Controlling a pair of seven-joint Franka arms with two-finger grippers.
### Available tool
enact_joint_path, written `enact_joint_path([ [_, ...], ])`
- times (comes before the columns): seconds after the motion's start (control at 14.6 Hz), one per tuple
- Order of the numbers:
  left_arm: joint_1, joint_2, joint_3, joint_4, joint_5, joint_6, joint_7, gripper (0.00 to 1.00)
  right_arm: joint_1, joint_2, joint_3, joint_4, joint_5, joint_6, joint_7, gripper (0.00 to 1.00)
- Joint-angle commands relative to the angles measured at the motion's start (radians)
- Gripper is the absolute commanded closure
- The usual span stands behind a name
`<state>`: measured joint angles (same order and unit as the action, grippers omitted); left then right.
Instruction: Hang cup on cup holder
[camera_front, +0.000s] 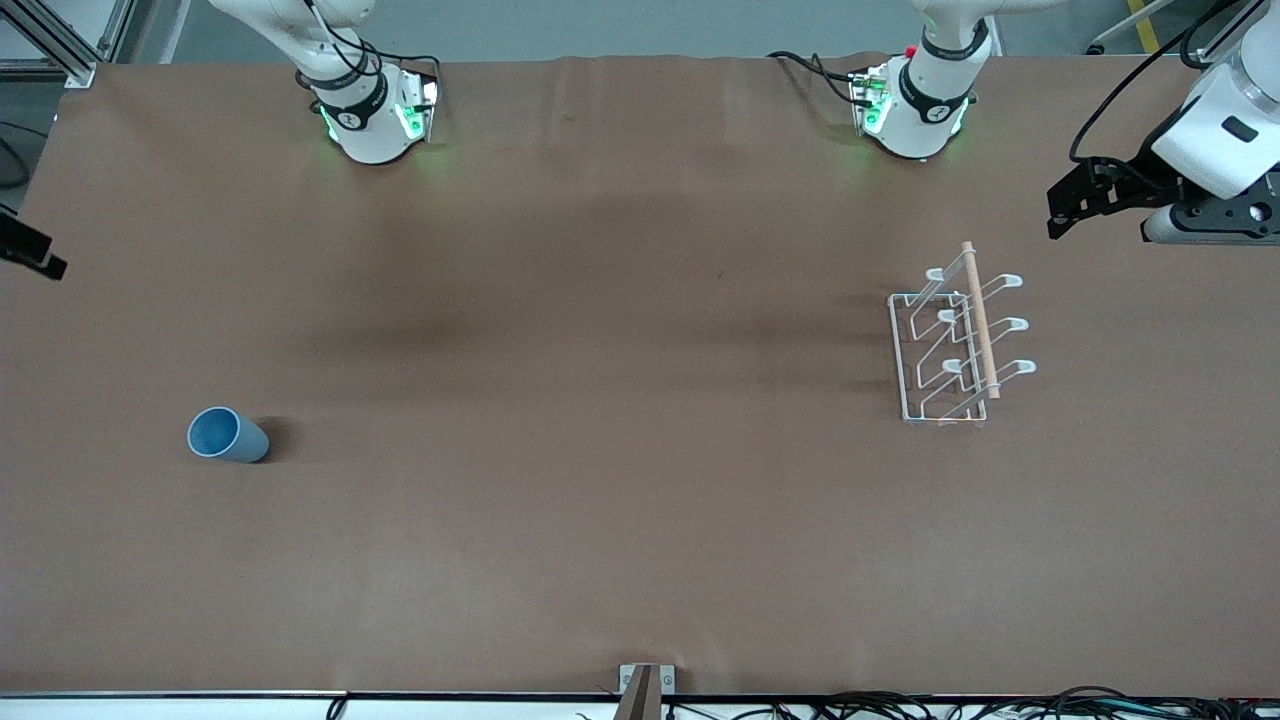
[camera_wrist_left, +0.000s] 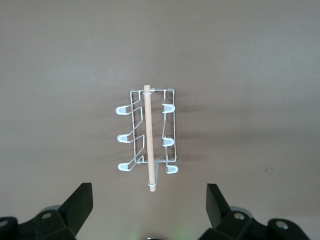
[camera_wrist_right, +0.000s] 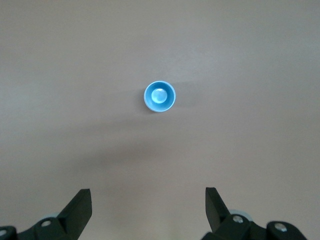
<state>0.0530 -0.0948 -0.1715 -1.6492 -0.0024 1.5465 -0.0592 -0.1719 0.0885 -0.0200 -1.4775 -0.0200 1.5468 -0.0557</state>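
- Brown matte sheeting covers the whole counter (camera_front: 600, 300), with faint creases near the arms' bases and a small metal bracket (camera_front: 646, 684) at the edge nearest the front camera
- One cup (camera_front: 228, 435), light blue, stands upright with its mouth up, toward the right arm's end of the counter and well apart from every edge
- One cup holder (camera_front: 950, 345), white wire with a rectangular base, stands toward the left arm's end; six looped prongs show, three on each side, under a single light wooden rod (camera_front: 980, 320)
- Cup and cup holder are well apart, with bare brown surface between them; the cup lies somewhat nearer the front camera than the cup holder does
- Two arms, one end effector each; both are high above the counter
- Left end effector (camera_wrist_left: 149, 207) hangs over the counter's end by the cup holder, its two black fingers (camera_wrist_left: 80, 202) spread wide and holding nothing; the left wrist view shows the rack below it
- Right end effector (camera_wrist_right: 148, 210) sits at the frame's edge in the front view; its wrist view shows it over the cup, fingers (camera_wrist_right: 80, 210) spread wide and empty
- Grey floor, aluminium framing and loose black cables ring the counter
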Motion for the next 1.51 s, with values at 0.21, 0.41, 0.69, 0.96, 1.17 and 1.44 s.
enact_joint_path([
  [0.21,0.002,0.012,-0.002,0.022,0.007,-0.006,0.018,0.00,-0.087,0.226,0.017,-0.015,0.018,0.195,-0.050,0.00],
  [0.41,-0.001,0.017,-0.003,0.023,0.007,-0.006,0.018,0.00,-0.093,0.283,0.017,-0.081,0.037,0.307,-0.061,0.01],
  [0.69,0.001,0.017,-0.002,0.023,0.007,-0.006,0.019,0.00,-0.090,0.356,0.018,-0.136,0.037,0.420,-0.061,0.07],
  [0.96,0.001,0.017,-0.003,0.023,0.004,-0.006,0.019,0.00,-0.093,0.431,0.020,-0.135,0.037,0.480,-0.061,0.13],
  [1.17,0.001,0.017,-0.002,0.023,-0.019,-0.006,0.018,0.00,-0.093,0.480,0.022,-0.136,0.058,0.493,-0.061,0.22],
  [1.44,0.001,0.018,-0.002,0.022,-0.019,-0.006,0.018,0.00,-0.095,0.508,0.020,-0.142,0.078,0.500,-0.078,0.34],
])
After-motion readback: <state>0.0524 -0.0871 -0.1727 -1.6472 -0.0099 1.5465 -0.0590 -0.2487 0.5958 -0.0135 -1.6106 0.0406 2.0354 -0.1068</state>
